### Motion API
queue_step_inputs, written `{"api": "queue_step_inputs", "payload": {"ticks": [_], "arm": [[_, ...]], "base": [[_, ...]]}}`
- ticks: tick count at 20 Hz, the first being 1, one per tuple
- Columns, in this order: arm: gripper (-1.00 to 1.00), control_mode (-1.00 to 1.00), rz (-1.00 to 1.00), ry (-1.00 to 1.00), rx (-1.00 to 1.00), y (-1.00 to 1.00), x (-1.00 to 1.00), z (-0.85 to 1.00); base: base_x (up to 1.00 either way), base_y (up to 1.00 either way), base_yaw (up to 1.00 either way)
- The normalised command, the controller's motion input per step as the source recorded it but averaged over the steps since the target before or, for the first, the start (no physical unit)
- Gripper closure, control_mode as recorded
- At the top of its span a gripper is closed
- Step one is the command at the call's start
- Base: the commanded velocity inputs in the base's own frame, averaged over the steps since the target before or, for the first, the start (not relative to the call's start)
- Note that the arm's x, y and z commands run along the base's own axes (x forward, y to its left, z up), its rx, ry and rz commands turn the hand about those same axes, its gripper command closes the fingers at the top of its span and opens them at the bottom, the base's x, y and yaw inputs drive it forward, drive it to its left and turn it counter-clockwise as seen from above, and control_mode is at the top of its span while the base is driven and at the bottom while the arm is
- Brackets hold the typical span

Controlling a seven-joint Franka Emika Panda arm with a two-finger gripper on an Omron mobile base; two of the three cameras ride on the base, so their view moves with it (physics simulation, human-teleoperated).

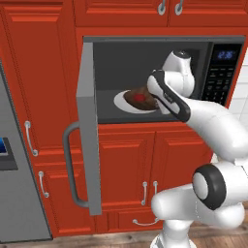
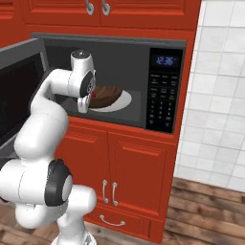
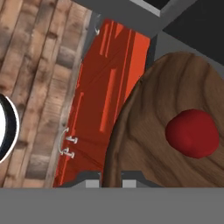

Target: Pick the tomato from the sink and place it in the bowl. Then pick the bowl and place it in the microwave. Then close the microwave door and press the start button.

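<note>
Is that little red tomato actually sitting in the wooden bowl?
Touching. The hand view shows the tomato resting on the bowl's wood-grain inside, no gap visible.

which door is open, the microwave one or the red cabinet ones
The microwave door, grey-framed with a curved bar handle, is swung wide open. The red cabinet doors above and below all sit flush and shut.

I see a bright red tomato point(image 3: 192, 133) in a dark brown wood-grain bowl point(image 3: 144, 131) on a white plate point(image 2: 125, 101), inside a grey-framed microwave point(image 1: 145, 41) with a black keypad panel point(image 2: 161, 98) and blue display point(image 2: 165, 61), amid red cabinets point(image 2: 139, 167).
</note>
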Motion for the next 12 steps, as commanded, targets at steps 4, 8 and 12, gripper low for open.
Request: {"api": "queue_step_inputs", "payload": {"ticks": [4,8,12], "arm": [[1.00,-1.00,0.00,0.00,0.00,0.00,0.65,-0.53],[1.00,-1.00,0.00,0.01,0.00,0.00,0.68,-0.40],[1.00,-1.00,0.00,0.01,0.00,-0.03,0.68,-0.21]], "base": [[0.00,0.00,0.00],[0.00,0.00,0.00],[0.00,0.00,0.00]]}}
